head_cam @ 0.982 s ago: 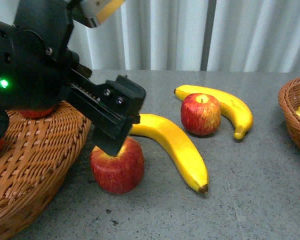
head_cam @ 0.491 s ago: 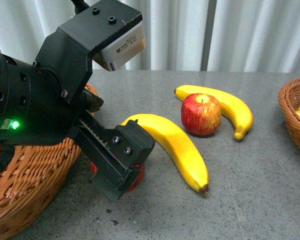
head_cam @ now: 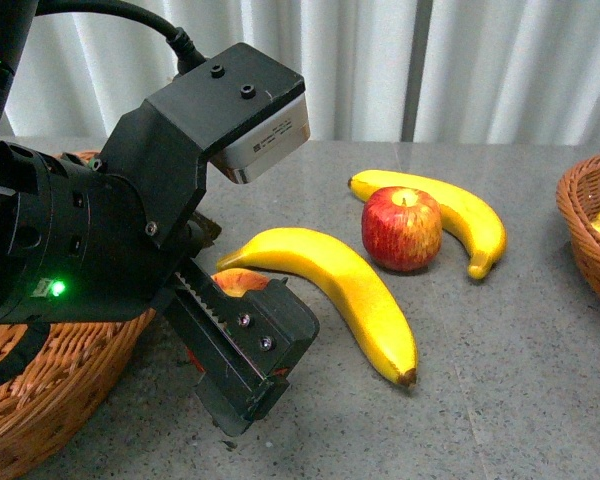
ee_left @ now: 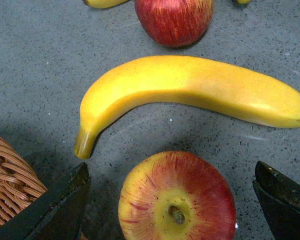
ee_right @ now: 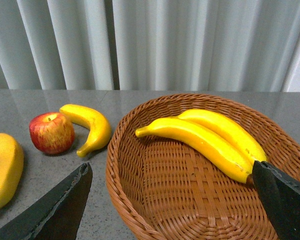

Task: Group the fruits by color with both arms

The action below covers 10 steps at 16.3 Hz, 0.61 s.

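Straddling a shiny red apple (ee_left: 177, 202), the black left pincer (ee_left: 172, 192) is apart; two yellow bananas (ee_right: 205, 137) are sorted, four fruits (head_cam: 350, 290) wait.

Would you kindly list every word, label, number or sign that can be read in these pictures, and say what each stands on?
Pale label on the side of the black camera block: a few lines of dark print, too small and blurred to read.
Green indicator light on the black housing: a lit dot, no characters.
Nothing else in any view bears writing.
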Motion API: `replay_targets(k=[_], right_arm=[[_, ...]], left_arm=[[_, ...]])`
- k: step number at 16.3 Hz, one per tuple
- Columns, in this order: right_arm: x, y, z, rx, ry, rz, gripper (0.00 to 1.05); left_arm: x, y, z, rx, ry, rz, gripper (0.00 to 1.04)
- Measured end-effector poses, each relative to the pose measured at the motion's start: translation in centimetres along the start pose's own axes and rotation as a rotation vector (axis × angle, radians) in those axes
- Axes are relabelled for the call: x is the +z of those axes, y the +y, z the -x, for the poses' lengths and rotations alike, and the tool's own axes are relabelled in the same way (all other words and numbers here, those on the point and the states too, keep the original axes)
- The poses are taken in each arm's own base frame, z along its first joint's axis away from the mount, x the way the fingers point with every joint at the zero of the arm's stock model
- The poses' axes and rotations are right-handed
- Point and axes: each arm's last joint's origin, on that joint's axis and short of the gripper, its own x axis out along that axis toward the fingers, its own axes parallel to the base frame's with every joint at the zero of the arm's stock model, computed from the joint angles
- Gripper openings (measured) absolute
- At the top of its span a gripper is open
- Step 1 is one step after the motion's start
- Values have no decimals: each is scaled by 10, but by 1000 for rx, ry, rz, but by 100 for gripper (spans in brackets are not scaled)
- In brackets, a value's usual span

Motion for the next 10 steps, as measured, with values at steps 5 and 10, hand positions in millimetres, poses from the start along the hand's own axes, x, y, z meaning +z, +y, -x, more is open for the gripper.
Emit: replay_targets(k=[5,10], right_arm=[[0,0,0,0,0,0,98],[0,0,0,0,0,0,98]], left_arm=[[-14,7,-14,-48,33,-23,98],[-14,7,-15,-34,34,-48,70]])
